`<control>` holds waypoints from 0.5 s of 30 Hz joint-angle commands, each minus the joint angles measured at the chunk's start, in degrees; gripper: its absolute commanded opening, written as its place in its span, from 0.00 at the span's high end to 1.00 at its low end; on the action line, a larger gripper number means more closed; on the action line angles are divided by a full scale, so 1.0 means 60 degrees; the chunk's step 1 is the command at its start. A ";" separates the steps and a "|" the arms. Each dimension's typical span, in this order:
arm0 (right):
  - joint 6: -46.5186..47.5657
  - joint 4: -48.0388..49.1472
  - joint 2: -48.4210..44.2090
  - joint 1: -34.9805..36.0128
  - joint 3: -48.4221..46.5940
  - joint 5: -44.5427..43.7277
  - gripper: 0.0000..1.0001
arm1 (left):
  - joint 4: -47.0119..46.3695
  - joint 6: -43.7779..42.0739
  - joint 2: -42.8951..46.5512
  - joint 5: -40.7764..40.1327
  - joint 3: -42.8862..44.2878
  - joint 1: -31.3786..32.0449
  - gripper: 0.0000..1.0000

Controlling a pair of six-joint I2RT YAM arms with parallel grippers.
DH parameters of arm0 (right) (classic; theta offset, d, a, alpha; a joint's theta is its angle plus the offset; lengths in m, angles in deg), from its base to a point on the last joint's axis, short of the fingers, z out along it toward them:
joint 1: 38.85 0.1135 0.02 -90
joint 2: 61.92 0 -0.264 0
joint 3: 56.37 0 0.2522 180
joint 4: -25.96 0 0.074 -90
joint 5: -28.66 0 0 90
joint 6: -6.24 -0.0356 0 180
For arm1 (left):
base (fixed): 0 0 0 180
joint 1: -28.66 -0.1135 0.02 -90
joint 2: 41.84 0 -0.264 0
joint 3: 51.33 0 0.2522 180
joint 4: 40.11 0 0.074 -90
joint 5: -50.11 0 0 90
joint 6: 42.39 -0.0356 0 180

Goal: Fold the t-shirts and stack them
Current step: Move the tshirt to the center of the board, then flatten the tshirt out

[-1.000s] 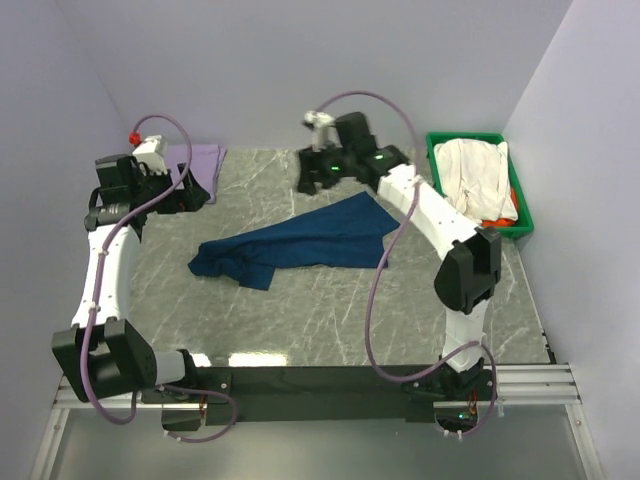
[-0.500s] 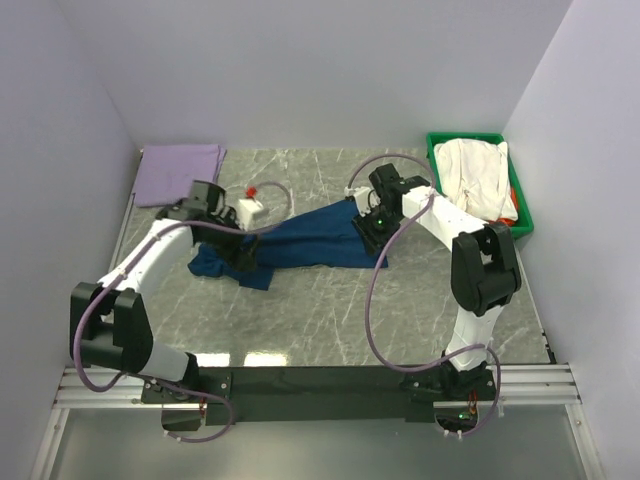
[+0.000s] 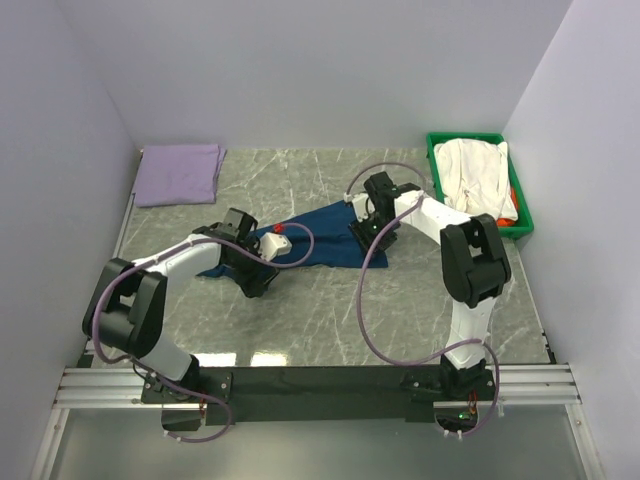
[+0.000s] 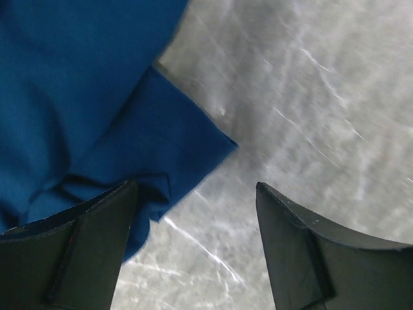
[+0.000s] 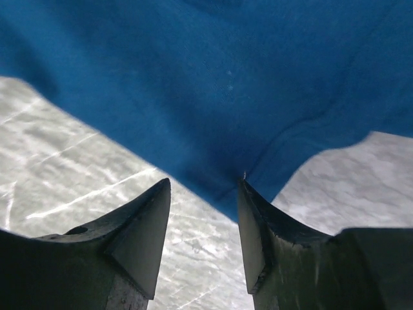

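Note:
A navy blue t-shirt (image 3: 318,236) lies crumpled across the middle of the marble table (image 3: 330,320). My left gripper (image 3: 255,280) is open low over its near-left corner; in the left wrist view the blue cloth (image 4: 97,110) reaches under the left finger. My right gripper (image 3: 365,237) is open low over the shirt's right edge; in the right wrist view the blue hem (image 5: 219,97) lies just beyond the fingertips. A pale lavender t-shirt (image 3: 180,173) lies folded at the back left. A white t-shirt (image 3: 475,178) fills the green bin, with a bit of orange-red cloth (image 3: 497,222) under it.
The green plastic bin (image 3: 436,160) stands at the back right against the wall. Purple cables loop from both arms over the table. White walls close in on three sides.
Both arms have swung in from the back and dropped onto the navy shirt. The left gripper moved further right and nearer, the right gripper did the same. The shirt looks much the same.

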 commanded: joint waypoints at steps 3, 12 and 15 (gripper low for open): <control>-0.0361 0.0391 0.0431 0.0157 0.0159 -0.0513 0.47 | -0.1210 0.0293 -0.0474 -0.0686 -0.0071 0.0207 0.21; -0.0478 0.0406 0.0623 0.0201 0.0568 -0.0718 0.62 | -0.1139 0.0557 -0.0769 -0.0731 -0.0027 0.0252 0.81; -0.0391 0.0143 0.0375 0.0172 0.0583 -0.0748 0.86 | -0.0320 0.0572 -0.0227 -0.0321 0.0309 -0.0069 0.99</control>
